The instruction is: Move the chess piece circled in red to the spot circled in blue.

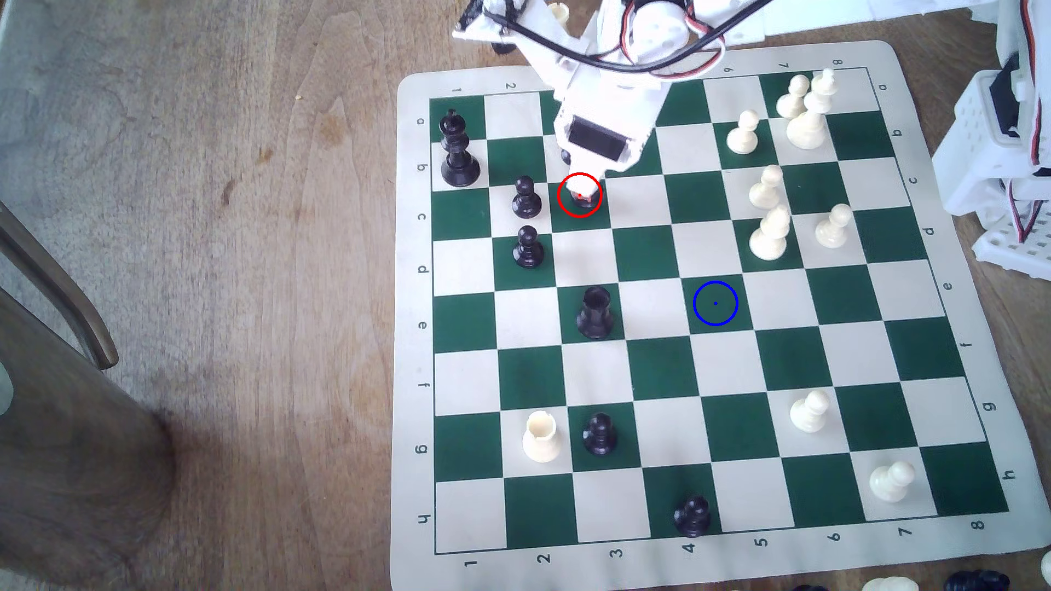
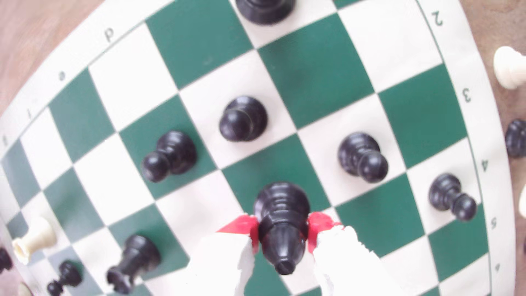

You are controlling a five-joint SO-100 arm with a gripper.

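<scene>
The chess piece circled in red is a black bishop (image 2: 280,205) with a tapered head. It stands on a green square between my gripper's red pads (image 2: 318,224). My gripper (image 2: 281,233) is shut on it, a pad pressing each side of its upper body. In the exterior view my white gripper (image 1: 580,190) reaches down into the red ring (image 1: 560,195) and covers most of the piece. The spot circled in blue (image 1: 715,303) is a bare green square, two files toward the exterior view's right and two rows nearer the camera.
Two black pawns (image 1: 526,198) (image 1: 528,247) stand just left of the gripper in the exterior view. A black rook (image 1: 595,312) sits two squares left of the blue ring. A black king (image 1: 456,150) is far left, and white pieces (image 1: 770,233) cluster at the upper right.
</scene>
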